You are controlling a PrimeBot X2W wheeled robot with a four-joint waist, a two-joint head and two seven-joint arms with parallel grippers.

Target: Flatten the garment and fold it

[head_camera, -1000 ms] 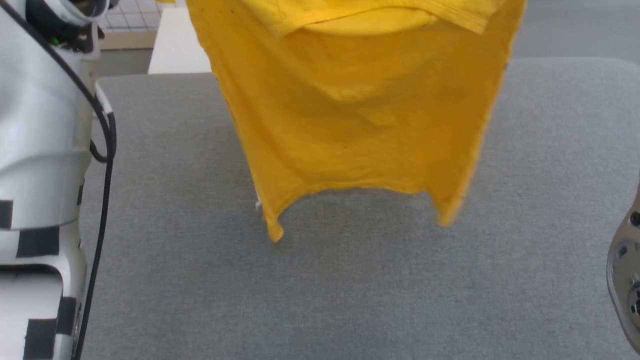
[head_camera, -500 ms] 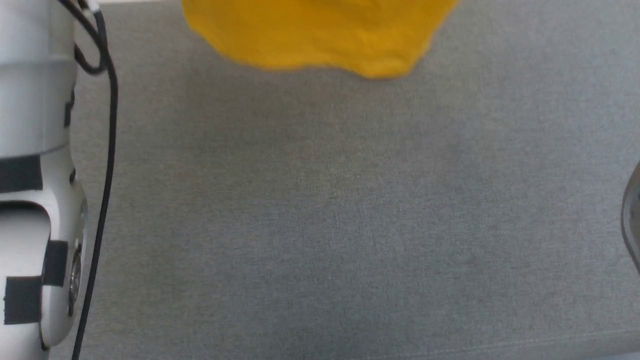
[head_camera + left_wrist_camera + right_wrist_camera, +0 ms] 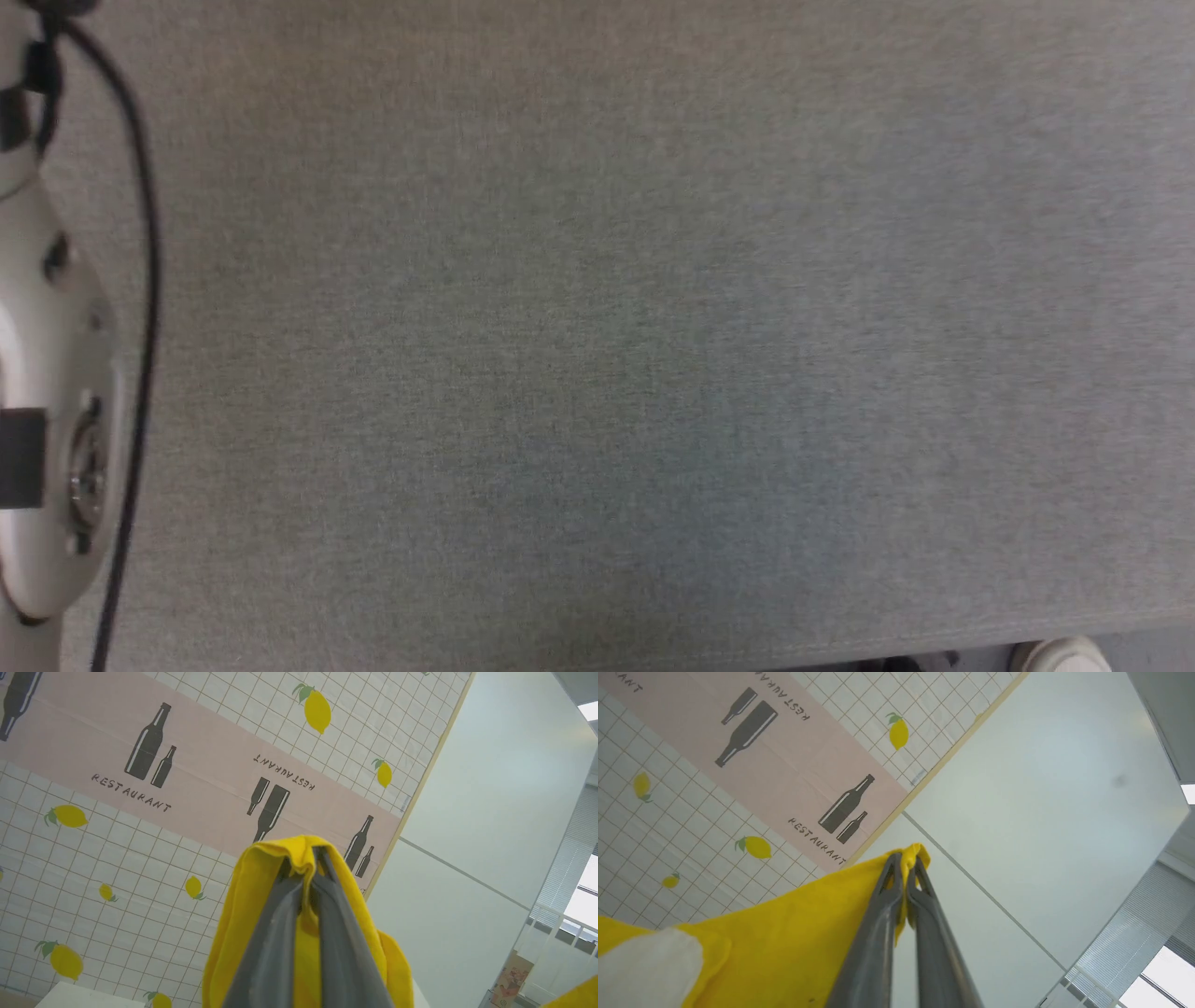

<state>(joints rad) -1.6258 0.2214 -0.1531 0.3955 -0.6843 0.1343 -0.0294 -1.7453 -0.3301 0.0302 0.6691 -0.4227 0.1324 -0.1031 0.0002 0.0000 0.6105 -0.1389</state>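
**Shirt held up at both ends, head camera tipped down**

Since a second ago the whole head view has shifted, so my head camera has moved rather than the things: the grey table (image 3: pixel 597 336) now fills it from the top down to its near edge along the bottom. My pale left forearm (image 3: pixel 47 420) stands at the left border of that view, with a black cable (image 3: pixel 140 280) running down beside it. Past the table's near edge, at the lower right, sits something pale and rounded (image 3: pixel 1060 656); I cannot tell what it is.

From my left wrist, my left gripper (image 3: pixel 303 856) has its two dark fingers pressed together on a fold of the yellow shirt (image 3: pixel 243 905). The cloth bunches over the tips and drapes down both sides of the fingers. Behind it rises a tiled wall (image 3: pixel 117 882) printed with lemons, crossed by a pink band (image 3: pixel 210 779) with bottles, and beside that a plain wall (image 3: pixel 490 812).

From my right wrist, my right gripper (image 3: pixel 903 858) pinches an edge of the shirt (image 3: pixel 784 933) at its tips, fingers nearly touching. The cloth stretches away to the lower left, where a blurred white patch (image 3: pixel 644 970) lies on it.
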